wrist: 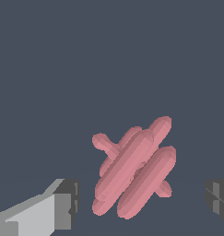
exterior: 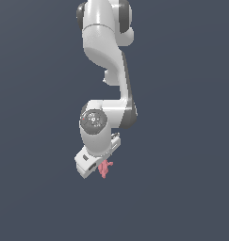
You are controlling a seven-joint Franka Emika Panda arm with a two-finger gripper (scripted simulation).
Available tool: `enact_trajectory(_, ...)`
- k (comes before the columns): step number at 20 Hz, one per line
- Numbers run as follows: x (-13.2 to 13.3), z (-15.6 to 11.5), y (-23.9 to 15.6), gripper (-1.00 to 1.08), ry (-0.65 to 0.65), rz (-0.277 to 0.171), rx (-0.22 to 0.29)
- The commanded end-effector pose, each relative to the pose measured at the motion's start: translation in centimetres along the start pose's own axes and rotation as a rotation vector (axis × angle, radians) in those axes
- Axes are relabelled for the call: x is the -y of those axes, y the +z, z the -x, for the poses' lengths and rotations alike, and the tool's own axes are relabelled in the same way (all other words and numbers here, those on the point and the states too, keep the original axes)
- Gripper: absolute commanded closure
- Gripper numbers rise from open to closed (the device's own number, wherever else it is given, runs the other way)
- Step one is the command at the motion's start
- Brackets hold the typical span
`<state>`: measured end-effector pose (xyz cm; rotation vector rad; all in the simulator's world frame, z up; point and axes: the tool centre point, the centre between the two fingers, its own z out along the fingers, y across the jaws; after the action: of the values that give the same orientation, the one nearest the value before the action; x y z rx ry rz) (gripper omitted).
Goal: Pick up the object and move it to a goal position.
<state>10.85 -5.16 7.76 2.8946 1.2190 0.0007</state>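
Here, gripper (wrist: 140, 203) open, nothing held; fingers (wrist: 62, 203) well apart, object (wrist: 134, 168) between them, touching neither; object lies on dark floor (wrist: 109, 55) straight under hand; exterior view shows it just below gripper (exterior: 94, 165), toward five o'clock; long axis runs seven to one o'clock in wrist view, skewed to finger line; judgement: small wrist turn, descend, then close across bundle.

No text, label, brand or number can be read anywhere. The arm (exterior: 106, 70) is plain white and grey. The object (wrist: 134, 168) carries no marking.
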Motion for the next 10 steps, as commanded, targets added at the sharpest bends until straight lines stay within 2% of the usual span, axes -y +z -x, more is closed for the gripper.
enact_trajectory(1, 0.0, 0.0, 0.7, -0.92, -0.001, -0.001, 0.001)
enact_trajectory(10, 0.1, 0.1, 4.7, -0.92, -0.004, -0.001, 0.0)
